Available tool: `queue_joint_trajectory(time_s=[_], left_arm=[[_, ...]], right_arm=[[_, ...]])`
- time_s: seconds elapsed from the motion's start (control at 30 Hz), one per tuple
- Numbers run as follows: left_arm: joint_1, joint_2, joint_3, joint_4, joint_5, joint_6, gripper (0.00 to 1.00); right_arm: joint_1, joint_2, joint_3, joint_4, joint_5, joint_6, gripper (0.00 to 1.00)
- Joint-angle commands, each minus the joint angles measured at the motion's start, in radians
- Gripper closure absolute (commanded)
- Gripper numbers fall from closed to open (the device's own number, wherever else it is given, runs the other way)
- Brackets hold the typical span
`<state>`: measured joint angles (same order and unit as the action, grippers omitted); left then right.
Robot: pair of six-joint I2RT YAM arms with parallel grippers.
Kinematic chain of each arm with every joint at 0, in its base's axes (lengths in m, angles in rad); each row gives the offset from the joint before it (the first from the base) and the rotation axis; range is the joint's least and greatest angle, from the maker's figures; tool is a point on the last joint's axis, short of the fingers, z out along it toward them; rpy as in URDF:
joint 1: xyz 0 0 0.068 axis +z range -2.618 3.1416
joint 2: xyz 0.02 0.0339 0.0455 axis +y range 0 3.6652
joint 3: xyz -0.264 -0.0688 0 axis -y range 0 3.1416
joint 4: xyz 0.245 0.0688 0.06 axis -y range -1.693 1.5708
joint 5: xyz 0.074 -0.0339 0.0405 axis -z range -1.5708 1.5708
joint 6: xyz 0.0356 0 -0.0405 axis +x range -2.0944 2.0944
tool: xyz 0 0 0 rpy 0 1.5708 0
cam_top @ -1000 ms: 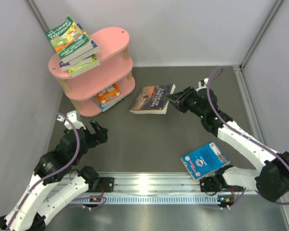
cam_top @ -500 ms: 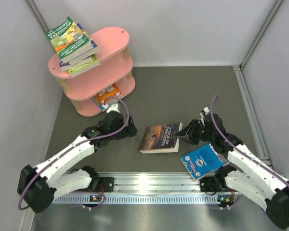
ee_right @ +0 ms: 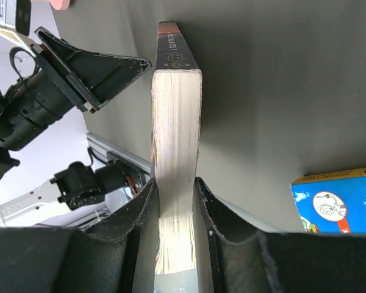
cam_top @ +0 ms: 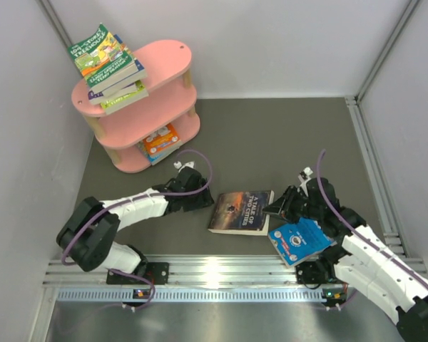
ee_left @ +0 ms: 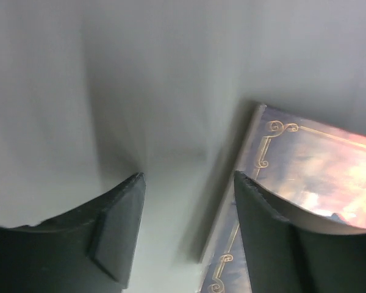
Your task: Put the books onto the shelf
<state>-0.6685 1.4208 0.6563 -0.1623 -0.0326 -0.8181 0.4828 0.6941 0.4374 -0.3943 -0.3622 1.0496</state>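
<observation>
Dark grey table [cam_top: 285, 135], pale walls [cam_top: 285, 43] all round. Right gripper [cam_top: 273, 208] clamps the dark book [cam_top: 241, 211] by its page edge. Left gripper [cam_top: 205, 201] gapes wide just beside that book, and its wrist view is pretty blurry.

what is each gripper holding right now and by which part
The right gripper clamps the dark book by its page edge, one finger on each cover. The left gripper holds nothing; its jaws stand open at the book's opposite edge.

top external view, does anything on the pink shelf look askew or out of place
Yes. The stack of books on the pink shelf's top tier is untidy: the covers are fanned at different angles rather than squared up, and the lowest yellow-green book appears to jut past the board's front edge. Nothing looks damaged.
</observation>
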Motion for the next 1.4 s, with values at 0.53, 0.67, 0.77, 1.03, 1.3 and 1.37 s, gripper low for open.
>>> queue_joint_trajectory(time_s=[0.53,0.67,0.77,1.03,1.3,1.37], left_arm=[[-0.126,0.119,-0.064,0.136,0.115,-0.072,0.54],[-0.137,0.135,-0.043,0.139,0.12,-0.075,0.55],[-0.138,0.132,-0.04,0.138,0.123,-0.076,0.55],[-0.138,0.061,-0.005,0.026,0.073,-0.049,0.55],[-0.135,-0.353,0.192,-0.443,-0.194,0.082,0.19],[-0.135,-0.464,0.249,-0.552,-0.287,0.103,0.1]], right_arm=[[0.0,0.074,-0.045,0.264,-0.132,-0.011,0.68],[0.008,0.093,-0.054,0.281,-0.126,-0.007,0.58],[0.01,0.09,-0.065,0.288,-0.119,0.003,0.69],[0.01,0.076,-0.054,0.269,-0.11,0.001,1.0],[0.008,0.172,0.211,0.202,-0.084,-0.063,1.0],[0.008,0.241,0.306,0.227,-0.095,-0.068,1.0]])
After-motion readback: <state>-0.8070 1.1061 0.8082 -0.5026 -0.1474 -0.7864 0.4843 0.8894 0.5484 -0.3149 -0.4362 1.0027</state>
